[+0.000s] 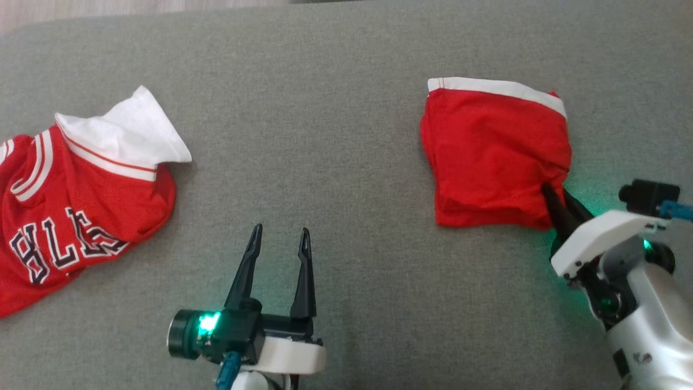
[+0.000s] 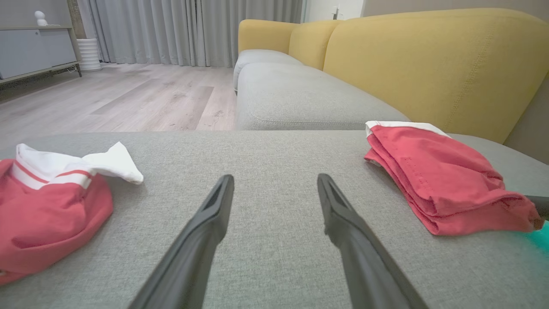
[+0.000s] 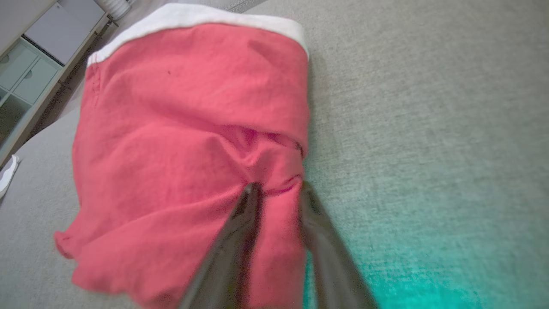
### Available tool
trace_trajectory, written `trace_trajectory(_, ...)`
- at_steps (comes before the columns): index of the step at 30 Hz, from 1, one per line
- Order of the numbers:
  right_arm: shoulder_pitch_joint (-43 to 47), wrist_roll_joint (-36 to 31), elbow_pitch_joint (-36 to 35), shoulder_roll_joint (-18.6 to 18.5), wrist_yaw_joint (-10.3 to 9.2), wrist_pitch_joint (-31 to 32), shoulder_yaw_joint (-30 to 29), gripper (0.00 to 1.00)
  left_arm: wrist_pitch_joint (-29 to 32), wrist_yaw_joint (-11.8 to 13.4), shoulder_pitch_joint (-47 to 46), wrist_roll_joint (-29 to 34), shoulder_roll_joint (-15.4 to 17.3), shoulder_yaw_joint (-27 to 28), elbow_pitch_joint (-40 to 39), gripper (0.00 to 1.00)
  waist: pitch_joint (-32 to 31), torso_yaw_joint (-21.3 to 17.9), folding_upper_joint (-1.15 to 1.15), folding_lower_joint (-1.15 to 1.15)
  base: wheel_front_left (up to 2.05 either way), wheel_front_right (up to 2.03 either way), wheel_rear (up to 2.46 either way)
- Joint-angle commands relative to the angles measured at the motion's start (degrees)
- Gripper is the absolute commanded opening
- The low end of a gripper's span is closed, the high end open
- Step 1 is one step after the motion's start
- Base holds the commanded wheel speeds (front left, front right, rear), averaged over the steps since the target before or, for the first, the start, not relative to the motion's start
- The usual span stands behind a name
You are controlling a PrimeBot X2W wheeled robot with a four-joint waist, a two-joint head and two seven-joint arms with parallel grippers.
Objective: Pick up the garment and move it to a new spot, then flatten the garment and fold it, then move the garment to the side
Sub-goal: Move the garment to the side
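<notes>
Folded red garment (image 1: 492, 151) w/ white band lies on grey cushion (image 1: 346, 162) at 2 o'clock in head view. R gripper (image 1: 556, 190) at 4 o'clock, fingers narrowed, pinching bunched fabric at garment's 5 o'clock corner. L gripper (image 1: 281, 230) at 6 o'clock, fingers spread wide, holding nothing; crumpled red jersey (image 1: 70, 206) at 9 o'clock, well apart from garment.

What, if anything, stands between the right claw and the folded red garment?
Nothing visible does: the right claw pinches a bunched edge of the folded red garment between its two fingers.
</notes>
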Motion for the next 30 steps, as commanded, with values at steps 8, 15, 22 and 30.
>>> trace_trajectory(8,-4.93,-2.56,0.84,-9.27,-0.04,-4.31,-0.76,0.00,-0.29,0.96,-3.07,-0.32,-0.12,0.41,-2.50,1.00,3.92,-2.49,0.00,-0.01,0.00,0.00,0.00)
trace_trajectory(15,-10.26,-3.62,3.73,-16.32,-0.04,-4.77,-6.31,0.00,-0.29,0.46,-6.37,0.98,-0.12,0.31,-2.09,1.00,8.99,-6.10,0.00,-0.01,0.00,0.00,0.00)
trace_trajectory(22,-13.96,-6.46,9.15,-18.92,-0.04,-5.52,-11.47,0.00,-0.29,-0.39,-9.35,2.23,-0.12,0.25,-1.02,1.00,11.56,-8.35,0.00,-0.01,0.00,0.00,0.00)
trace_trajectory(30,-15.18,-13.14,12.26,-16.30,-0.04,-9.01,-15.77,1.00,-0.29,-1.22,-10.41,2.38,-0.12,0.57,0.28,1.00,10.03,-9.54,0.00,-0.01,0.00,0.00,0.00)
